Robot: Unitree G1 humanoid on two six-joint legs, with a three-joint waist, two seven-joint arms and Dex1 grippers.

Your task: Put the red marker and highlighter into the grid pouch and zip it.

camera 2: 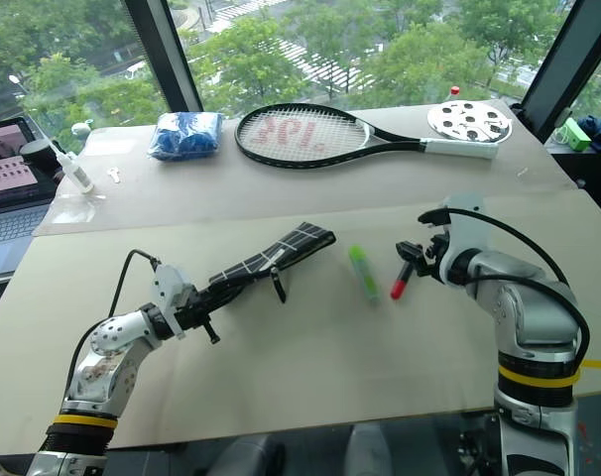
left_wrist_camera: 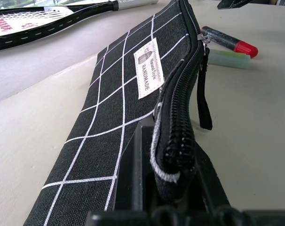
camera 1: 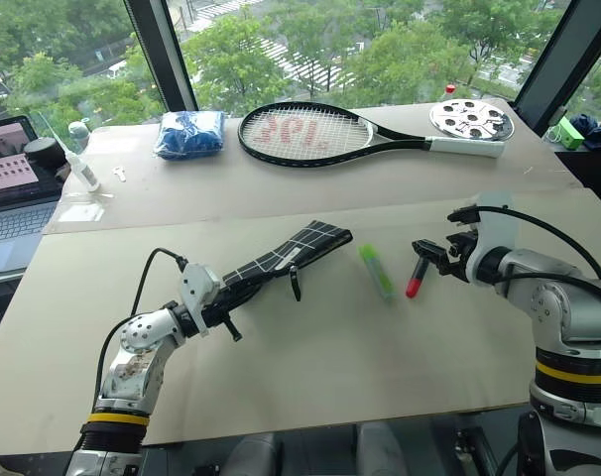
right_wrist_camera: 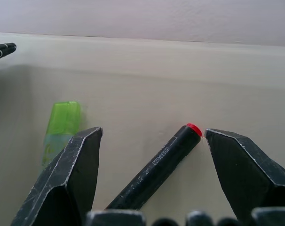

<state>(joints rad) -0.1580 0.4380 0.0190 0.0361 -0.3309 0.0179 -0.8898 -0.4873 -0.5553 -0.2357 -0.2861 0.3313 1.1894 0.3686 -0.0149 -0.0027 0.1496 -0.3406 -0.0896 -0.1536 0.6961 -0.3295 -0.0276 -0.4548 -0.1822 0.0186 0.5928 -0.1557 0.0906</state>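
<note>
Room: big windows behind, green trees outside.
Table (camera 1: 310,377): wide, pale, flat. Tennis racket (camera 1: 310,134), blue bag (camera 1: 189,134) and round white dish (camera 1: 469,120) at the far side; laptop (camera 1: 8,178) off to the left.
Pouch (camera 1: 286,260): black with white grid lines, lifted at one end, zipper edge up, pull cord hanging down. Not zipped yet, by the look of the gaping zipper.
Left gripper (camera 1: 226,300): fingers clamped on the near end of the pouch.
Right gripper (camera 1: 429,256): fingers wide apart, nothing held, marker lying between them.
Red marker (camera 1: 417,277): flat on the table, just beside the highlighter.
Highlighter (camera 1: 376,271): green, flat on the table, between pouch and marker.
Step now: probably reaching for the marker.
Next move: likely lower, pinch the marker's dark body, carry to the pouch's open end.
</note>
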